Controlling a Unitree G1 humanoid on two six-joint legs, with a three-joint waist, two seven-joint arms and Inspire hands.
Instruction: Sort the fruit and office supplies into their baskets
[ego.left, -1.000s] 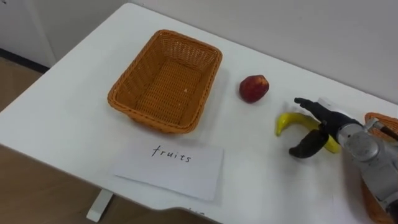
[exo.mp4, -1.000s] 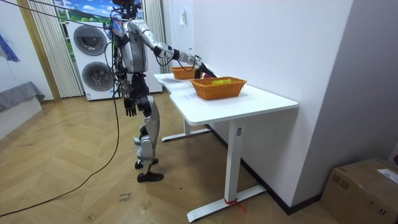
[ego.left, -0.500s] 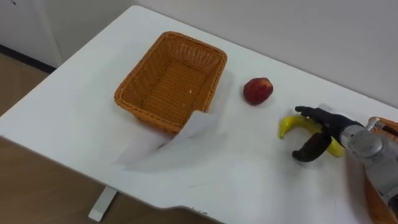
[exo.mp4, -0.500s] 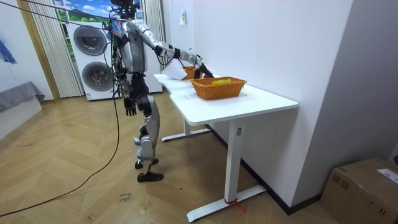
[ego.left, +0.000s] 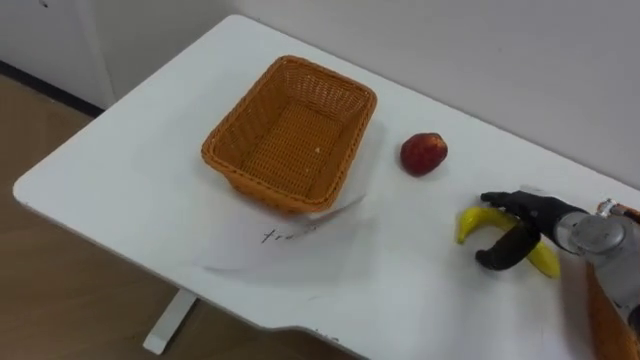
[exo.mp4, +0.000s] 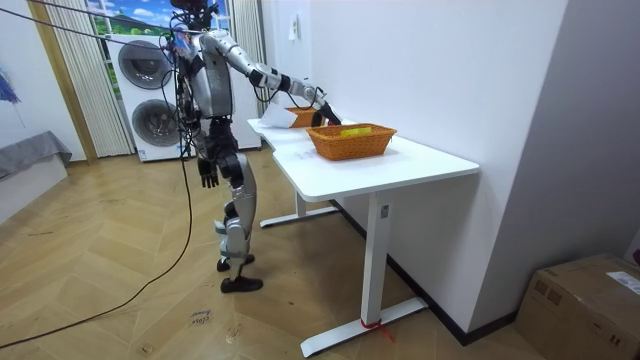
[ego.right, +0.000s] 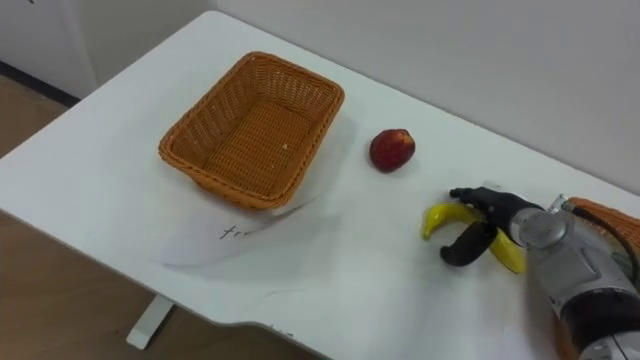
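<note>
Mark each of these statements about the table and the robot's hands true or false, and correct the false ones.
1. The left wicker basket holds a fruit. False: it is empty.
2. The red fruit lies on the table between that basket and the banana. True.
3. The right hand is curled round the banana. True.
4. The paper label lies well clear of the basket. False: its edge reaches the basket's near side.
5. The left hand rests on the table. False: it hangs open at the robot's side.
</note>
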